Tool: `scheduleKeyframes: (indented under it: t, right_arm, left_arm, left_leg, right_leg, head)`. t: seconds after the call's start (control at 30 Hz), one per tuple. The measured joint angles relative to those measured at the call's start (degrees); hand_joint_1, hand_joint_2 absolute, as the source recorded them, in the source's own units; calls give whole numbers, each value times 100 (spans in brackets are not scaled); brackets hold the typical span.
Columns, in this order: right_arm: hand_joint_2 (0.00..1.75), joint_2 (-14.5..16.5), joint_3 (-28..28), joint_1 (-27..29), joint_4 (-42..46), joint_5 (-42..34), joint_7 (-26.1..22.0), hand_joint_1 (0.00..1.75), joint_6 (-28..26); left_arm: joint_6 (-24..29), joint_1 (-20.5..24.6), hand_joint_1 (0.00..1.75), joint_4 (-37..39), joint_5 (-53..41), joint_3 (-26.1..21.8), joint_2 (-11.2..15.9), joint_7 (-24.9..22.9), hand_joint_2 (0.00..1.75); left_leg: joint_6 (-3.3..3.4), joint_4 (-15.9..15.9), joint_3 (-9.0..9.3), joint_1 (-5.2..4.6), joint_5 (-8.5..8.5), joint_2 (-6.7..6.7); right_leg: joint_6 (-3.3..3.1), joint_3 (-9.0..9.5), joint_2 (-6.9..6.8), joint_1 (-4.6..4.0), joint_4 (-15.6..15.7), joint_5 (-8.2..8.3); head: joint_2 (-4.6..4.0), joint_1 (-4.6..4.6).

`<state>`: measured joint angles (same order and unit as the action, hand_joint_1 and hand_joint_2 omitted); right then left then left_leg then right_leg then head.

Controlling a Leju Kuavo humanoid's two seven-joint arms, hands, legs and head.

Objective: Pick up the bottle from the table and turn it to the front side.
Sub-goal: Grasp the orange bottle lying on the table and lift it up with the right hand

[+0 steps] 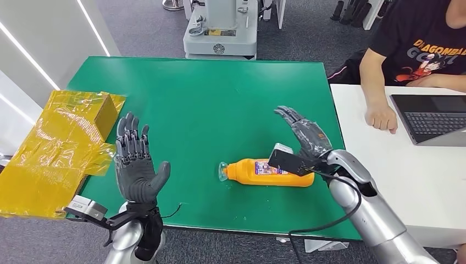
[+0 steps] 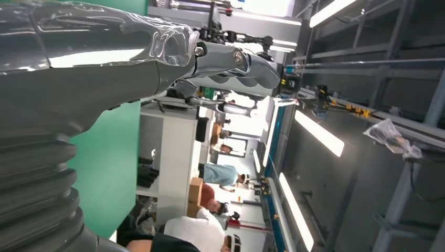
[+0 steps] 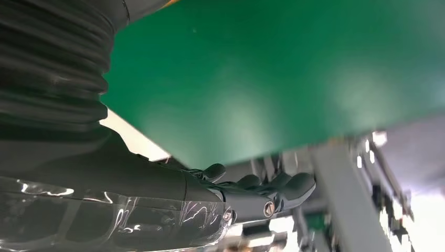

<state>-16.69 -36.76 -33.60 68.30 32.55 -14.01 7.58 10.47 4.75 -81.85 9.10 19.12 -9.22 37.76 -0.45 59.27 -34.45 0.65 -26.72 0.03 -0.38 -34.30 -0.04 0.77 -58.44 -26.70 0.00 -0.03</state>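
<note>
Near the desk's front edge, the orange bottle [image 1: 270,172] is lying on its side, cap pointing left. The right hand [image 1: 305,136] is hovering just behind it, fingers spread, holding nothing. The left hand [image 1: 136,163] is hanging raised, fingers apart, empty.

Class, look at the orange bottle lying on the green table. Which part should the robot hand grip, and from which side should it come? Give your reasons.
Grip the orange bottle around its broad labelled body, not the narrow clear cap end pointing toward the robot's left. It lies on its side, long axis across the green table, so coming down from above with fingers either side of the body probably suits best. The right robot hand, open, is nearest.
</note>
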Motion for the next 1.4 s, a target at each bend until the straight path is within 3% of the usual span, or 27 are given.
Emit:
scheduleKeyframes:
  t: [0.07,0.3,0.5,0.83,1.4]
  right_arm:
    - [175,-52,-121,-300,-243,-84,17,0,364]
    - [175,-143,-384,-811,-698,-185,10,0,701]
    - [175,-128,-987,-1388,-1300,-751,-338,0,1407]
    - [175,291,-1984,-1543,-2784,-974,-447,0,1202]
    - [175,325,-2364,-1499,-3373,-894,-309,0,1206]
  left_arm:
    - [-29,68,0,22,9,4,-4,-3,175]
    - [-45,155,0,55,17,9,-4,-7,175]
    - [-39,238,0,60,147,84,7,-24,175]
    - [57,247,0,96,217,132,15,-23,175]
    - [19,259,0,299,204,139,11,-23,175]
  left_leg:
    - [0,1,-1,0,1,-4]
    - [4,1,-4,-1,-3,-3]
    - [4,-1,-4,0,-3,-3]
    - [4,0,-4,1,-3,-6]
    - [5,1,7,0,-3,-4]
  right_leg:
    - [1,0,-3,0,0,1]
    - [2,-2,-1,0,2,-1]
    - [3,0,-2,-1,1,-1]
    - [2,-1,-5,-2,2,-2]
    - [3,9,-3,-1,4,-2]
  head:
    - [0,0]
    - [0,1]
    - [0,0]
    - [0,0]
    - [0,0]
